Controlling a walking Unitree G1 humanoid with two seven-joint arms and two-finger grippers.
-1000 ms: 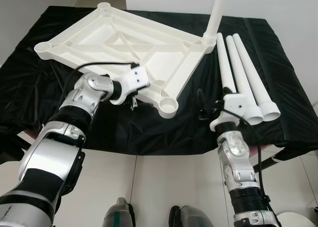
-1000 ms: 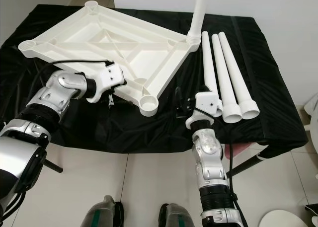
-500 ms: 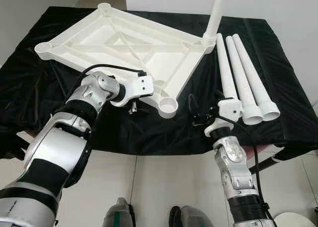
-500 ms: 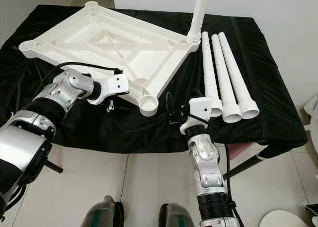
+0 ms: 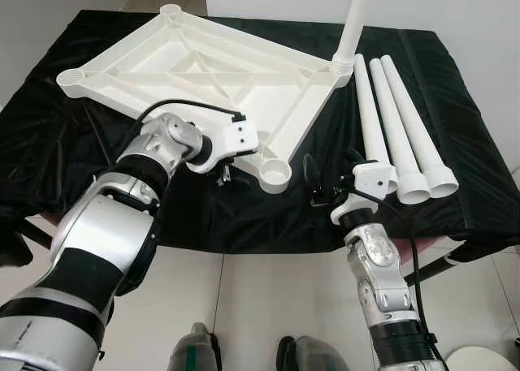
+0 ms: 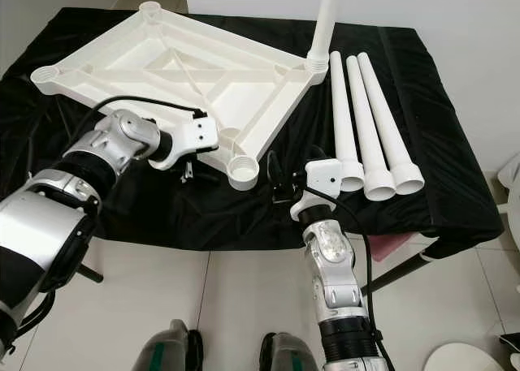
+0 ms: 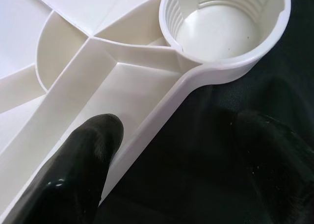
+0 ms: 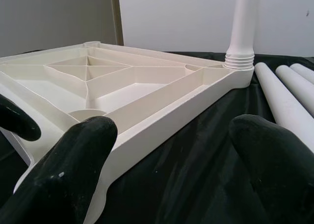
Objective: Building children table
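The white tabletop (image 5: 203, 71) lies upside down on the black cloth. One white leg (image 5: 351, 22) stands in its far right corner socket. Three loose legs (image 5: 390, 119) lie side by side to the right. My left gripper (image 5: 221, 174) is open at the near rim, just left of the empty near corner socket (image 5: 276, 172). In the left wrist view the rim (image 7: 147, 131) runs between its fingers (image 7: 83, 175). My right gripper (image 5: 329, 172) is open over the cloth, between that socket and the thick ends of the loose legs, pointing at the tabletop (image 8: 127, 91).
The cloth-covered table (image 5: 455, 217) ends just in front of my arms, with tiled floor (image 5: 244, 306) and my feet below. A white wall (image 5: 455, 6) stands behind the table. A round white object (image 5: 487, 359) sits on the floor at the lower right.
My left gripper has slid right along the near rim toward the near corner socket. My right gripper has moved left, away from the loose legs' ends and toward that socket.
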